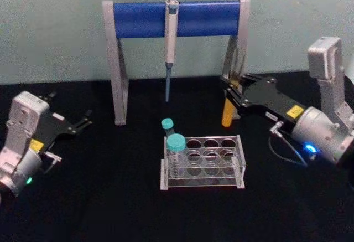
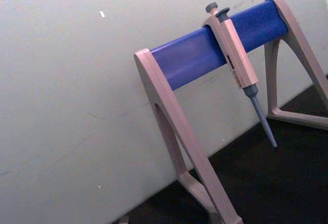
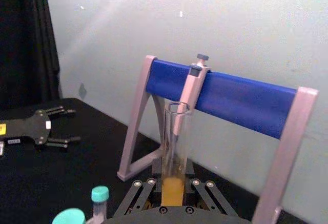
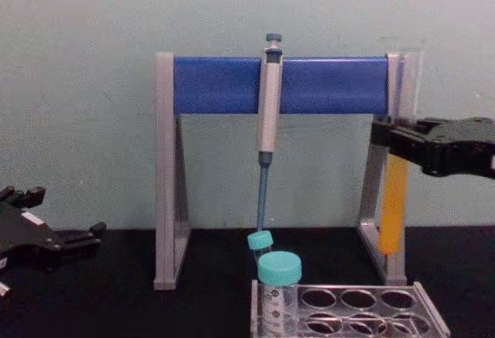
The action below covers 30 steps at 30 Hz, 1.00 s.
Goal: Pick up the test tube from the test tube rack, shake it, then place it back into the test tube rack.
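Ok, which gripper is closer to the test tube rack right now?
Right. The right gripper, holding the test tube, hangs raised just behind the right end of the test tube rack; the left gripper sits open far off to its left.

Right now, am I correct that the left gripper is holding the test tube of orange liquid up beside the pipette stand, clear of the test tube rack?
Not quite: it is the right gripper, not the left, that holds the test tube up beside the pipette stand, clear of the test tube rack. The chest view shows this. The left gripper sits idle at the left, jaws open and empty.
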Available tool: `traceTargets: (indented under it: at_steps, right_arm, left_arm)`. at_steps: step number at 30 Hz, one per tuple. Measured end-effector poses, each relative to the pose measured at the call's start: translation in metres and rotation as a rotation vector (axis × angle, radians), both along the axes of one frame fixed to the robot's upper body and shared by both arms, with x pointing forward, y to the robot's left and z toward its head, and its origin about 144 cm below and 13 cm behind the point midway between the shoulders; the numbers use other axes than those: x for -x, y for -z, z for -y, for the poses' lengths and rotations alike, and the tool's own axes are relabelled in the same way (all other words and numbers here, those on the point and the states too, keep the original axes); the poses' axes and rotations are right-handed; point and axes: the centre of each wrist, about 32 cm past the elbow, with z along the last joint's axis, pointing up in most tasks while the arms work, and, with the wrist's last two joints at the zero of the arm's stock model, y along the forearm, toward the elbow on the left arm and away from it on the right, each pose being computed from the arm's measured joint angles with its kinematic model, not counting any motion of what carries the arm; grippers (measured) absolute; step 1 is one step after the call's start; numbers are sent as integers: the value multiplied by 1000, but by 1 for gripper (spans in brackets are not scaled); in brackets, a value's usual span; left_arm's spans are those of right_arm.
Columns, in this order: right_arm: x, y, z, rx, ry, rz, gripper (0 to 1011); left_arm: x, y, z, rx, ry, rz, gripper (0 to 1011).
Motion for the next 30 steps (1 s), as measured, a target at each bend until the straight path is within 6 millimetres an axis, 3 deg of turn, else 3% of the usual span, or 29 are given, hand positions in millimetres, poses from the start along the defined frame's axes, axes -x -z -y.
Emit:
traceTargets:
  at_steps: [9, 16, 30]
  right_arm:
    - [25, -3, 10, 28, -16, -22, 232]
    - [35, -1, -1, 22, -97, -48, 232]
    - [6, 3, -26, -34, -139, -24, 232]
  left_arm:
    - [0, 0, 0, 0, 0, 0, 1001]
    - [0, 0, 0, 0, 0, 0, 1001]
    - [0, 0, 0, 0, 0, 0, 1001]
